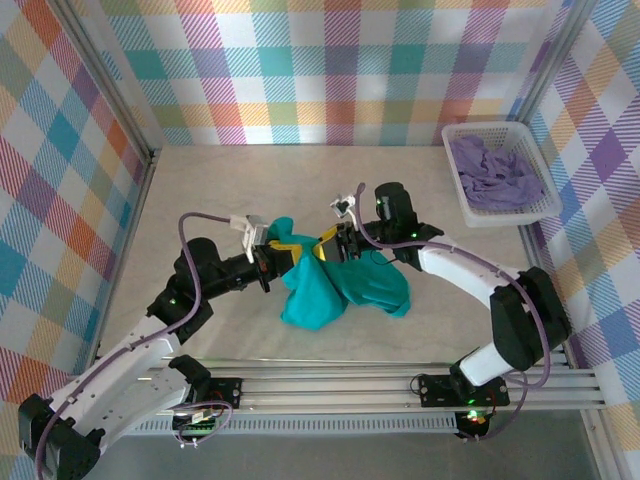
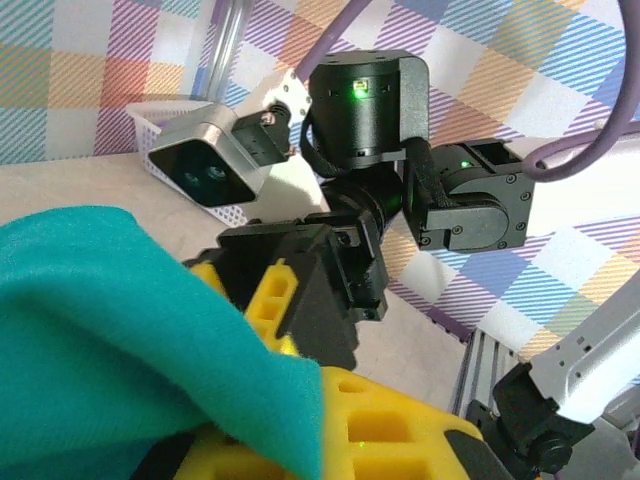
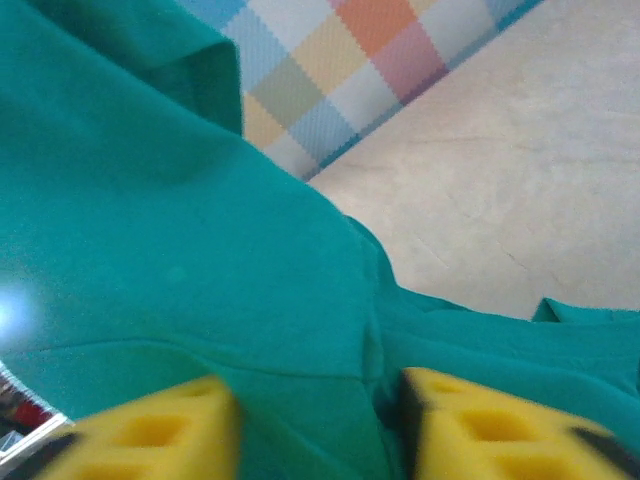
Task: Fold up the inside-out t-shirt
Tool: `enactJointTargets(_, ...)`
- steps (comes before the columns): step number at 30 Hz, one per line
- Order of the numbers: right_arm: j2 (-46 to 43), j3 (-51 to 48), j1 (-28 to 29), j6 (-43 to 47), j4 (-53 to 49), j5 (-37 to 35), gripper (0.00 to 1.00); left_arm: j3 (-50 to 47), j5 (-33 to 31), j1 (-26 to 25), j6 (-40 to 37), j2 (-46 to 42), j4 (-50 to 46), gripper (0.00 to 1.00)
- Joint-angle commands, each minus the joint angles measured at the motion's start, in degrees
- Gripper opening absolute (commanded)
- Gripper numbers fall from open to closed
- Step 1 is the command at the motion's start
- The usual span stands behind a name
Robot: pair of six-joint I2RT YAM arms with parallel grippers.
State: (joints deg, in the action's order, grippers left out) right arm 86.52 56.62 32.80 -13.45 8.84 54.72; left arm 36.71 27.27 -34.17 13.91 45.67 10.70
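Table centre, just beyond the arm bases: the inside-out t-shirt [image 1: 345, 290], teal, bunched in a heap on the pale table [image 1: 200, 185], upper edge lifted between both grippers. Left gripper [image 1: 272, 256] at the shirt's left edge, jaws pressed together on a fold, cloth draped over its yellow fingers [image 2: 380, 430]. Right gripper [image 1: 328, 245] at the top edge, jaws standing apart with teal cloth in the gap; cannot tell whether they bite. Far right corner: white basket [image 1: 510, 218] holding a lavender garment [image 1: 495, 172], well apart from the shirt

No legible text, label, brand, number or sign on anything visible.
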Motion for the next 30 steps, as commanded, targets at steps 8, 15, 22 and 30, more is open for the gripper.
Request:
enactJointTargets(8,-16.41,-3.84,-0.05,7.9,7.24,-31.93,0.0,3.1,-26.35,0.42,-0.14,5.23,-9.06,0.19)
enactJointTargets(15,-18.66,-13.37,8.58,20.65,2.08,-39.82,0.0,1.04,-25.0,0.43,5.68,14.73,-15.8,0.42)
enactJointTargets(22,-14.91,-22.1,13.06,6.76,-2.68,-38.5,0.0,-1.0,-28.29,0.86,13.29,14.73,-24.7,0.56)
enactJointTargets(30,-6.65,-19.72,16.71,0.43,-19.41,-33.69,0.21,2.92,-23.49,1.05,12.14,18.07,-28.41,0.59)
